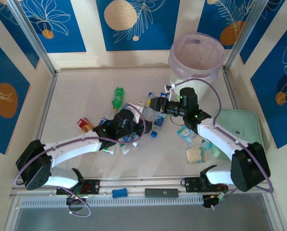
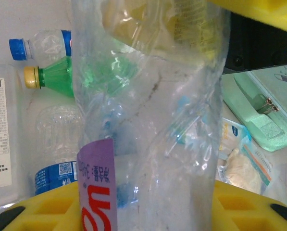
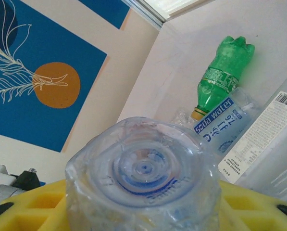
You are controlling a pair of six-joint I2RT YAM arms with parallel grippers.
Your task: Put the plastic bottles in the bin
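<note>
Pale matte tabletop (image 1: 85, 86), blue-and-cream panelled walls (image 1: 37, 24). Left gripper (image 1: 142, 126): yellow pads (image 2: 239, 202) pinching a crumpled clear plastic bottle with purple label (image 2: 148, 120). Right gripper (image 1: 155, 104): ribbed clear bottle base (image 3: 143, 178) between both pads; whether clamped, cannot tell. Round white bin with lilac bag liner (image 1: 181, 67) stands beyond the right gripper, apart.

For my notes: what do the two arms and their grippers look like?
Left arm and right arm: white link shells, black joints and bases, small green lights, a lilac cable looping along each. Finger pads are yellow with moulded square recesses.
</note>
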